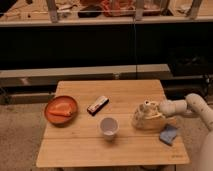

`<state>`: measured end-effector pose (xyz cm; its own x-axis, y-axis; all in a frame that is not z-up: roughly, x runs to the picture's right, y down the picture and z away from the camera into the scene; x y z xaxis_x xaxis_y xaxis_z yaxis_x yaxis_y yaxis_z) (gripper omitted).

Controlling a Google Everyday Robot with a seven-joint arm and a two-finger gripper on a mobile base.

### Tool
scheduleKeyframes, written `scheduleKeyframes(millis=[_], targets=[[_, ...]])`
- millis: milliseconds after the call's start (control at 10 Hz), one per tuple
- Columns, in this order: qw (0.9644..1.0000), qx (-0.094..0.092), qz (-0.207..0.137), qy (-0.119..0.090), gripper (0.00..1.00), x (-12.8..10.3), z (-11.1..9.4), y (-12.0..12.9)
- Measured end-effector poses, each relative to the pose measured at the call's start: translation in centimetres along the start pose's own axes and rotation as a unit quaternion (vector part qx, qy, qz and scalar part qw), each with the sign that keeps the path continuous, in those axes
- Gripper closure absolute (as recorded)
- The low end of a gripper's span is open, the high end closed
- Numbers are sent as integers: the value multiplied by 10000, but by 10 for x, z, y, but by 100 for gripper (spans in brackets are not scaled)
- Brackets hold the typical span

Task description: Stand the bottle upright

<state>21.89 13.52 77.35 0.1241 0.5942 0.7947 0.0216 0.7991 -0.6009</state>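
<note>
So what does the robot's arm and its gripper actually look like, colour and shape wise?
The arm is off-white to pale grey, built from smooth rounded tubular segments with a bulbous joint, entering from the right side of the wooden table. No cables or markings are visible. The gripper at its end looks the same pale cream colour, sitting over the table's right part.

Lab or test workroom, by the look of it. A small wooden table [113, 145] is set on speckled hard flooring [20, 135], before a long dark shelving unit [90, 47] topped by a cluttered bench surface [75, 12] with metal uprights. A white robot arm [192, 106] is seen at the right, its gripper [150, 114] over the table's right side.
</note>
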Motion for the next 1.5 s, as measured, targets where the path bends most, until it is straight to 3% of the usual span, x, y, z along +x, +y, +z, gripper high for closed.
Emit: scheduleKeyframes(millis=[600,1000,1500], targets=[[9996,158,92,211,100,7,4,-5],[9993,160,98,311,97,8,8,-7],[9990,49,39,433,50,8,12,-7]])
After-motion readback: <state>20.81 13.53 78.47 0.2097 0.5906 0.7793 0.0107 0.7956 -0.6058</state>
